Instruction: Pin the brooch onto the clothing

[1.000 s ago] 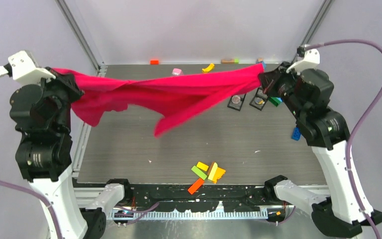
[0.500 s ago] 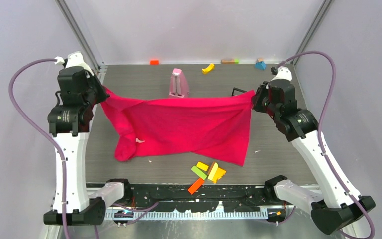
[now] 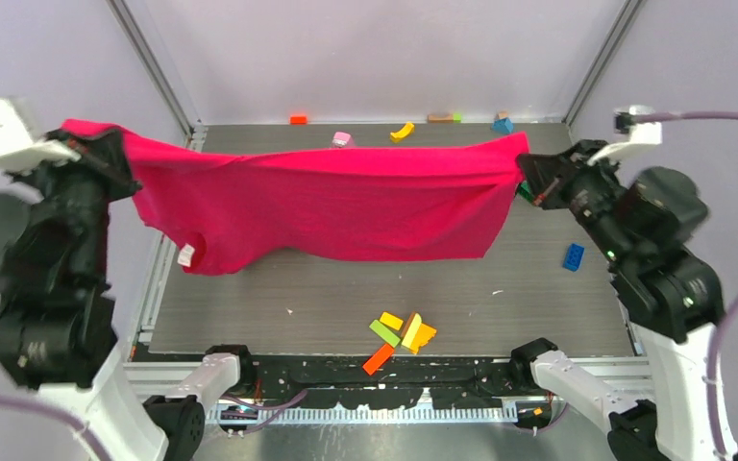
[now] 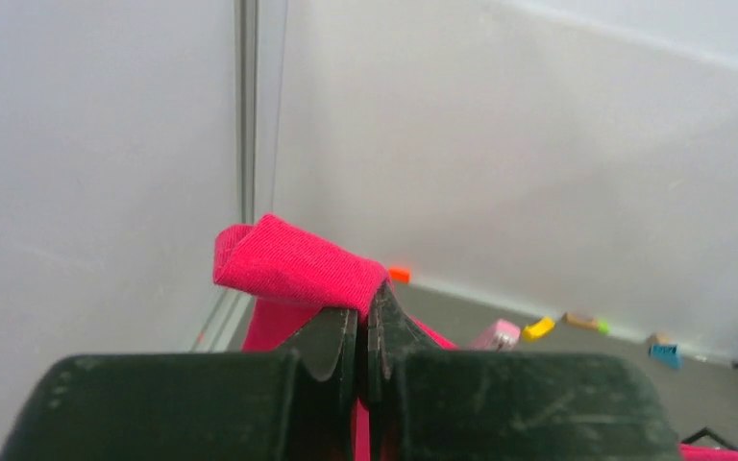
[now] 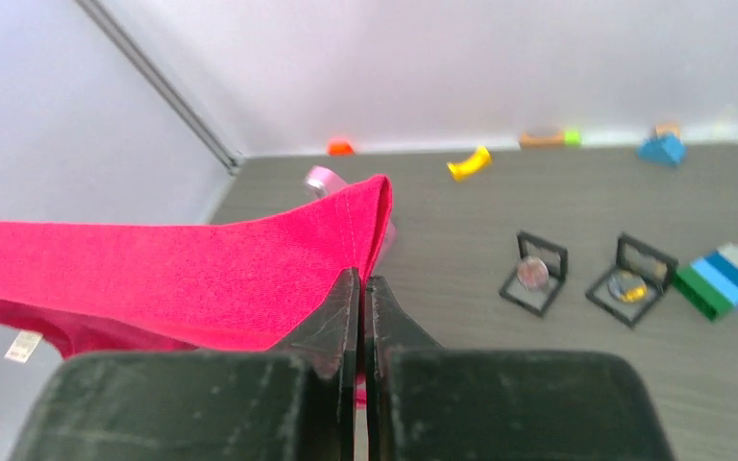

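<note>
The crimson-pink T-shirt point(image 3: 346, 206) hangs stretched in the air above the table, held at both top ends. My left gripper point(image 3: 108, 154) is shut on its left end, and a fold of cloth point(image 4: 293, 264) sticks out past the left gripper's point(image 4: 365, 305) closed tips. My right gripper point(image 3: 526, 175) is shut on the right end, and the cloth point(image 5: 183, 279) spreads left from the right gripper's point(image 5: 360, 280) tips. Two small black square stands, one point(image 5: 535, 274) and another point(image 5: 631, 283), each hold a round brooch-like piece on the table. They are hidden in the top view.
Coloured blocks point(image 3: 399, 333) lie near the front edge and a blue brick point(image 3: 573, 256) at right. A pink object point(image 3: 342, 139), a yellow piece point(image 3: 403, 131), an orange block point(image 3: 298, 119) and a blue block point(image 3: 503, 123) sit along the back. A green-blue brick stack point(image 5: 725, 279) lies beside the stands.
Both arms have risen and moved apart since half a second ago. The shirt, which hung down to the table, is now lifted and pulled wide.
</note>
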`<move>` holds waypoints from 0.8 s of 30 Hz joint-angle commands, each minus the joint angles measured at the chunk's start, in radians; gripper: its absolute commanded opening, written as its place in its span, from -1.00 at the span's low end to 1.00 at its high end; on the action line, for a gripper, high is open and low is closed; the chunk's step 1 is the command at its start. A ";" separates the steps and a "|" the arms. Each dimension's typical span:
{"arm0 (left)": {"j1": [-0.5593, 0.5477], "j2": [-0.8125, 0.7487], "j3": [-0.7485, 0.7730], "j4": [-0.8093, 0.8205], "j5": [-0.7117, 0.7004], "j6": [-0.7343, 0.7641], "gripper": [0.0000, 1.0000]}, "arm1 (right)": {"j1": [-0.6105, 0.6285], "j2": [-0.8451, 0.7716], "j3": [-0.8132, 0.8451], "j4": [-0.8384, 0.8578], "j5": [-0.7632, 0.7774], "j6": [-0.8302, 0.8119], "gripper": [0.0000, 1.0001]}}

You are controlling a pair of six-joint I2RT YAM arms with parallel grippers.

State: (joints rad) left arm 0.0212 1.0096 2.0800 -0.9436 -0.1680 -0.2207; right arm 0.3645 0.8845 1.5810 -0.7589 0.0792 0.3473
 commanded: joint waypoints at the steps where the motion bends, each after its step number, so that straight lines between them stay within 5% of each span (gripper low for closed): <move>1: 0.000 -0.017 0.185 0.010 0.013 0.079 -1.00 | -0.006 -0.053 0.104 -0.004 -0.106 -0.074 -0.98; 14: -0.044 0.059 0.434 0.028 0.058 0.098 -1.00 | -0.006 -0.085 0.265 -0.037 -0.018 -0.120 -0.98; 20: -0.044 0.125 0.253 0.105 0.008 0.121 -1.00 | -0.006 -0.058 0.081 0.066 0.109 -0.119 -0.98; 24: -0.044 0.232 0.056 0.202 -0.080 0.173 -1.00 | -0.006 0.014 -0.137 0.287 0.184 -0.117 -0.98</move>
State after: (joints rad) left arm -0.0246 1.0843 2.2910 -0.8738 -0.1230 -0.1238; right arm 0.3645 0.8032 1.6016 -0.6857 0.1154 0.2455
